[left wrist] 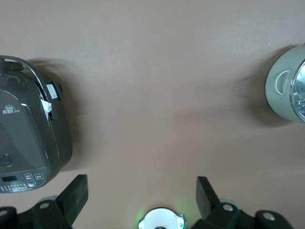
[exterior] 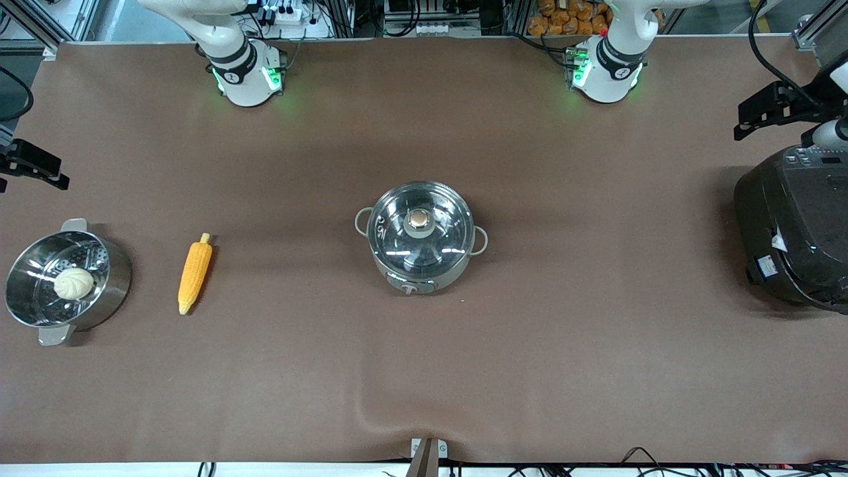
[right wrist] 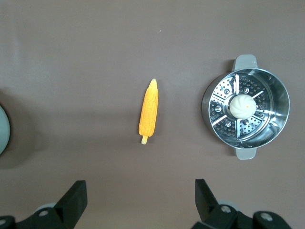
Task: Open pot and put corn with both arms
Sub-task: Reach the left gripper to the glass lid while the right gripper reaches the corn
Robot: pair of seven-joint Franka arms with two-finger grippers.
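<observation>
The grey pot [exterior: 421, 237] stands mid-table with its clear glass lid on and a tan knob [exterior: 418, 220] on top. Its edge shows in the left wrist view [left wrist: 286, 90] and the right wrist view [right wrist: 3, 129]. The yellow-orange corn [exterior: 195, 272] lies on the table toward the right arm's end, between the pot and a steel steamer pot; it also shows in the right wrist view [right wrist: 149, 112]. My left gripper [left wrist: 142, 195] is open and empty, high over bare table between the pot and a black rice cooker. My right gripper [right wrist: 140, 198] is open and empty, high over the table beside the corn.
The steel steamer pot [exterior: 109, 265] with a cream-white bun [exterior: 73, 283] stands at the right arm's end, also in the right wrist view [right wrist: 281, 95]. The large black rice cooker [exterior: 795, 232] stands at the left arm's end, also in the left wrist view [left wrist: 24, 133].
</observation>
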